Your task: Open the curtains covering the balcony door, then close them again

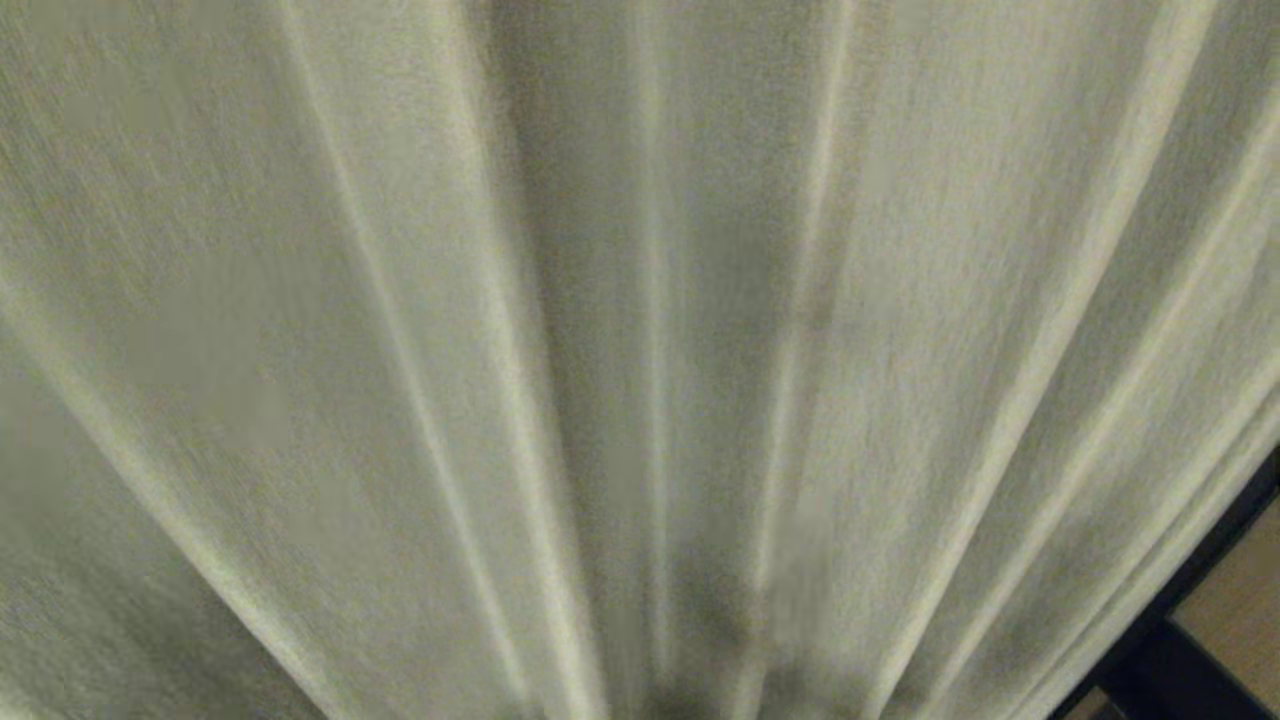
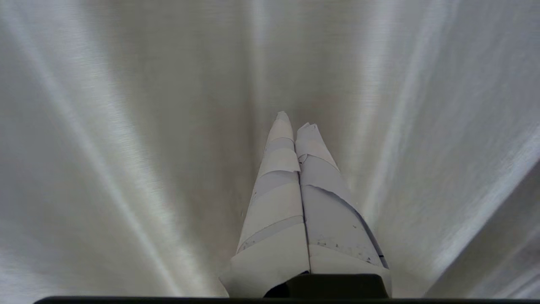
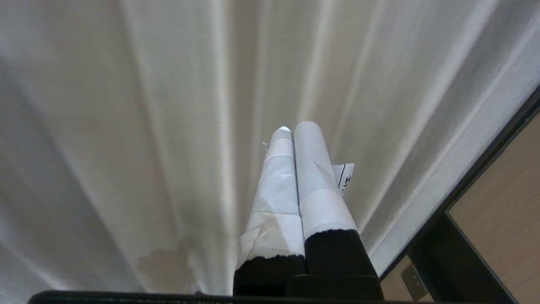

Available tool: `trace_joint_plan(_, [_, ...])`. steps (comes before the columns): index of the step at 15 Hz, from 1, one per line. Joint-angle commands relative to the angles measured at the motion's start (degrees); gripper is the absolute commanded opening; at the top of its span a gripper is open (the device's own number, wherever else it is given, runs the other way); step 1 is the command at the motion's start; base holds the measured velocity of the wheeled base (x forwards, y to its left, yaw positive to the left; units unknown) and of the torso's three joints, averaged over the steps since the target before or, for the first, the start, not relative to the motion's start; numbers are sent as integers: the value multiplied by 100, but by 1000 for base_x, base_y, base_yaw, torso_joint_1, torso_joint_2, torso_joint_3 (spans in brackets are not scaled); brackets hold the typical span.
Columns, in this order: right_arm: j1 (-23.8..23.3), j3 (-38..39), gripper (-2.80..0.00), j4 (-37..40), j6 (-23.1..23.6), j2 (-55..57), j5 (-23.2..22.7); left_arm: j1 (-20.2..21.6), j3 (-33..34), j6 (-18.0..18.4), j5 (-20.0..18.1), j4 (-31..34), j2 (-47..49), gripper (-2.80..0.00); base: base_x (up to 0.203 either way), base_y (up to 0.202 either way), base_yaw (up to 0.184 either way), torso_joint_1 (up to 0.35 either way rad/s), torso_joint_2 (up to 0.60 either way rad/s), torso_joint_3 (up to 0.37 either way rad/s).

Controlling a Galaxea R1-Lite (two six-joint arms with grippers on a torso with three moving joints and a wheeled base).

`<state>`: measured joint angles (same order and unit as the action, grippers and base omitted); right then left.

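Cream curtains fill nearly the whole head view, the long pleats fanning out from low in the middle toward the upper edge, with a darker shaded fold running down the centre. No arm shows in that view at all. Down in the lower right corner a dark frame cuts across at a slant just past the edge of the fabric, and beyond it sits a patch of light wood-toned surface; whether that dark frame belongs to the balcony door cannot be told from here. Over at the left wrist, the left gripper points straight at the pleated cloth, its two white-taped fingers pressed flat together along their whole length, nothing caught between them, and the tips look short of the fabric, though contact cannot be ruled out. The right gripper is the same story: white-wrapped fingers closed tight against each other, empty, aimed at the curtain, with a small printed paper tag sticking out beside one finger. In the right wrist view the hemmed edge of the curtain runs along the dark frame, a small metal bracket sits low against that frame, and tan wood-look panelling lies past it.
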<state>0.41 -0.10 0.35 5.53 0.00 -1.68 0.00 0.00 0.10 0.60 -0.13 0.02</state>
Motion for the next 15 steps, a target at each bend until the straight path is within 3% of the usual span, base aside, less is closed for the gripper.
trace_joint_plan(1, [2,1,-280,0,9,9,-8,0,0,-1,2,-4,-2,-280,0,0,0,0,0,0])
trace_joint_plan(8, [2,1,-280,0,-51,9,10,0,0,-10,2,-4,-2,-280,0,0,0,0,0,0])
trace_joint_plan(15, [2,1,-280,0,-88,9,10,0,0,-19,2,-13,-2,-280,-1,-2,92,1,2,2])
